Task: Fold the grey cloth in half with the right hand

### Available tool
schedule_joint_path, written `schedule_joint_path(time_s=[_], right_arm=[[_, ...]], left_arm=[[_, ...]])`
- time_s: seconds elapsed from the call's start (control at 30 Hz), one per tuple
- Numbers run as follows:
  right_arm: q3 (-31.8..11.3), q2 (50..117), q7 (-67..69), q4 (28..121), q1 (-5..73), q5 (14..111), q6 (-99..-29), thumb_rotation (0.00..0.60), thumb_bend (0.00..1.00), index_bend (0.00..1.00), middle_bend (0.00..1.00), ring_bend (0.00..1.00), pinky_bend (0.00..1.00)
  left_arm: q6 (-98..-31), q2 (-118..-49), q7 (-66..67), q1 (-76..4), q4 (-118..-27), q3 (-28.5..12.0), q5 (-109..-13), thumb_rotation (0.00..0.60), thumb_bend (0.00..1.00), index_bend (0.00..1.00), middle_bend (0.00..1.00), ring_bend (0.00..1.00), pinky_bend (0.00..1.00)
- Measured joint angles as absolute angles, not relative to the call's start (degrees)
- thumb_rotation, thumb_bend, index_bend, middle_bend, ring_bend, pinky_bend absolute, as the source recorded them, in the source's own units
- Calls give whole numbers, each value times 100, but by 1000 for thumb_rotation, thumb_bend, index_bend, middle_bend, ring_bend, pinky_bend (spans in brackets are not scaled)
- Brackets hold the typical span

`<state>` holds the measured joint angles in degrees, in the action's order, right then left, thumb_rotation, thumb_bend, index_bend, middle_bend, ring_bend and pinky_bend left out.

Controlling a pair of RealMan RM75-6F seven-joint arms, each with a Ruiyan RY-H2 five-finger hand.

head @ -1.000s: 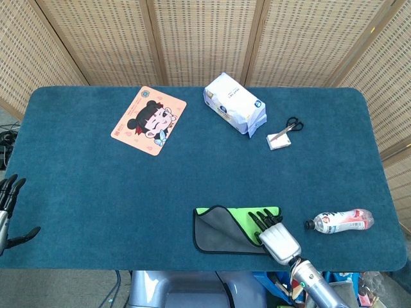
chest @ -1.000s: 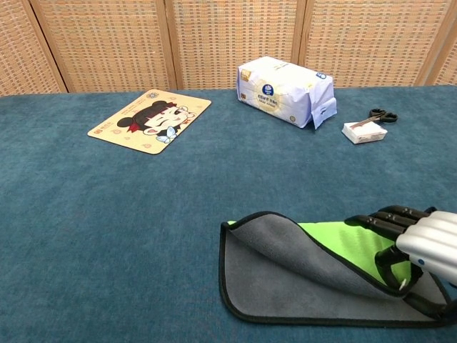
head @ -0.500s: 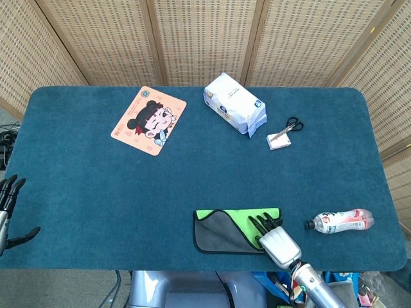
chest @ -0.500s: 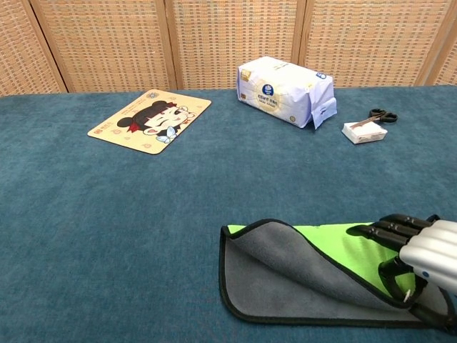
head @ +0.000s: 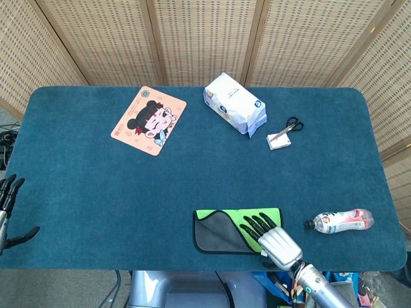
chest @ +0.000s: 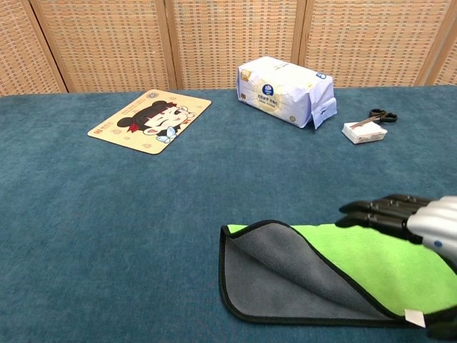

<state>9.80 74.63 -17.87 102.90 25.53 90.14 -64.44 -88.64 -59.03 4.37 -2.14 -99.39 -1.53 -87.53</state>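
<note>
One grey cloth [chest: 285,279] with a green inner face lies near the front edge of the counter [head: 96,192], right of centre, its long axis running left to right along that edge; the green side is folded over the right part, while the left end shows grey with a curled flap. The right hand [head: 273,234], fingers [chest: 378,211] stretched out flat and slightly apart, hovers over or rests on the cloth's right portion, gripping nothing that can be made out; whether it touches the fabric cannot be told. The left hand [head: 8,205] hangs off the counter's left edge in the head view, fingers spread and holding nothing. Also on the counter are one cartoon mat [head: 149,120] at the back left, one white pack of tissues [head: 234,104] at the back centre, one pair of black scissors [head: 294,124] touching one small white box [head: 279,140] at the back right, and one plastic bottle [head: 340,221] lying on its side just right of the cloth. The counter is covered in dark teal carpet-like fabric, and woven wicker screens [head: 205,38] in wooden frames stand behind it.
</note>
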Motion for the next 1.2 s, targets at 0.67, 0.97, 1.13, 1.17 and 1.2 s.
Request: schedule_joint_path(time_s=[0.67, 0.97, 1.13, 1.17, 1.2], right_arm=[[-621, 7389, -1309, 10629, 4069, 6286, -4677, 600, 182, 258, 0, 0, 0], [-813, 8126, -1712, 10090, 4793, 4962, -4233, 600, 307, 315, 0, 0, 0], [-817, 8451, -1906, 9721, 5091, 4524, -4164, 600, 370, 321, 0, 0, 0], [-817, 8490, -1929, 9682, 5132, 4443, -4159, 600, 373, 324, 0, 0, 0], [-815, 8524, -1953, 9651, 5175, 4361, -4153, 600, 375, 329, 0, 0, 0]], left_arm=[[-8690, -5908, 427, -282, -9902, -242, -8503, 600, 160, 0, 0, 0, 0], [-8591, -5907, 397, -324, -9869, -293, -8361, 600, 161, 0, 0, 0, 0], [-8544, -5914, 409, -344, -9859, -312, -8298, 600, 160, 0, 0, 0, 0], [-8530, -5916, 414, -351, -9856, -317, -8276, 600, 160, 0, 0, 0, 0], [-8521, -5918, 418, -355, -9854, -322, -8262, 600, 160, 0, 0, 0, 0]])
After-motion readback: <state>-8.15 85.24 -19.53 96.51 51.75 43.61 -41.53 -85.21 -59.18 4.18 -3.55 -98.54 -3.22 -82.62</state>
